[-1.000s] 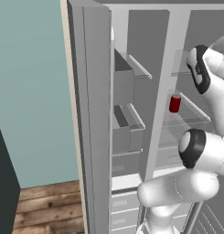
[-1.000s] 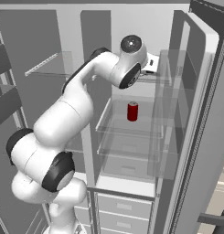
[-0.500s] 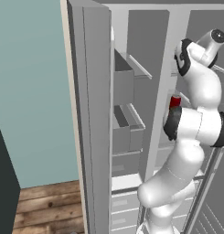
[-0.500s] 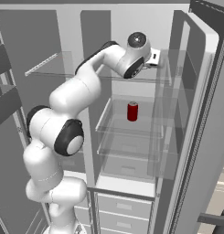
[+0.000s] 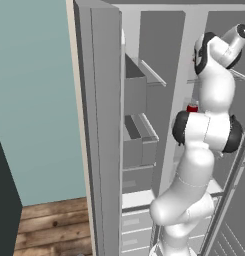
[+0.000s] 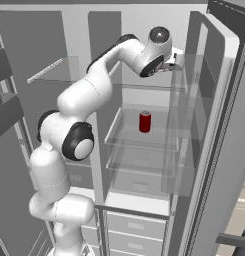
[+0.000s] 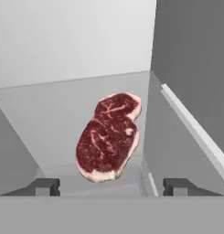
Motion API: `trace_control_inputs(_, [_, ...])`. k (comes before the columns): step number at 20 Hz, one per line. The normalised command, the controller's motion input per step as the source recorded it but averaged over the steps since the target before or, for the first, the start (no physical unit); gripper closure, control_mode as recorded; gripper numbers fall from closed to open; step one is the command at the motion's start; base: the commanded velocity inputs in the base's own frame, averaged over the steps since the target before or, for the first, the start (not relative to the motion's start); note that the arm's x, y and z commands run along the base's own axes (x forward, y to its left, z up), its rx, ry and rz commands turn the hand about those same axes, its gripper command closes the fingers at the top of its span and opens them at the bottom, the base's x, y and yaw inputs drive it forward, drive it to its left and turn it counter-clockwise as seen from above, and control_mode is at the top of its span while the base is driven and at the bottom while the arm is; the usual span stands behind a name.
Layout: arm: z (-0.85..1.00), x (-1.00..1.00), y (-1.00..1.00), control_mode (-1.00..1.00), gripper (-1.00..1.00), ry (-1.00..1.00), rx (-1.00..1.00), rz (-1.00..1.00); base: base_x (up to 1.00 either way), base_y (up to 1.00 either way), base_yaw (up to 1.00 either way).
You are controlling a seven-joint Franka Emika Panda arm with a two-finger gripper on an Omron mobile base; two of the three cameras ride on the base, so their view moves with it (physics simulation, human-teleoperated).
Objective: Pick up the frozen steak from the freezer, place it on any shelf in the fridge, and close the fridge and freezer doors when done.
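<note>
The frozen steak, a dark-red slab with a pale rim, sits just ahead of my gripper over a pale grey shelf surface. The two fingertips stand wide apart and neither touches it, so the gripper is open. I cannot tell whether the steak lies flat on the surface. Seen from the right base view, my gripper reaches in above the top glass shelf of the fridge. The freezer with its grey bins stands open on the left.
A red can stands on a lower glass shelf, also seen as the can behind my arm. The fridge door hangs open at right, the freezer door at left. Grey drawers sit below.
The jaws have opened and let go of the steak. The arm has stretched higher and deeper into the fridge's upper part.
</note>
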Motion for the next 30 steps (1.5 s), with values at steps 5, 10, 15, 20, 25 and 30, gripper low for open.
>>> trace_control_inputs(5, [-0.12,-1.0,0.11,-1.0,-1.0,-0.15,0.01,0.02,0.0,0.0,0.0])
trace_control_inputs(10, [-0.43,-1.0,0.76,-1.0,-1.0,-0.31,0.0,0.05,0.0,0.0,0.0])
trace_control_inputs(15, [-0.16,-1.0,1.0,-1.0,-1.0,-0.18,0.0,0.02,0.0,0.0,0.0])
trace_control_inputs(20, [0.53,-1.0,0.85,-1.0,-1.0,0.09,-0.03,0.0,0.0,0.0,0.0])
trace_control_inputs(25, [0.26,-1.0,0.25,-1.0,-1.0,0.46,-0.08,0.0,0.0,0.0,0.0])
trace_control_inputs(30, [-0.53,-1.0,0.02,-1.0,-1.0,0.54,-0.13,0.0,0.0,0.0,0.0])
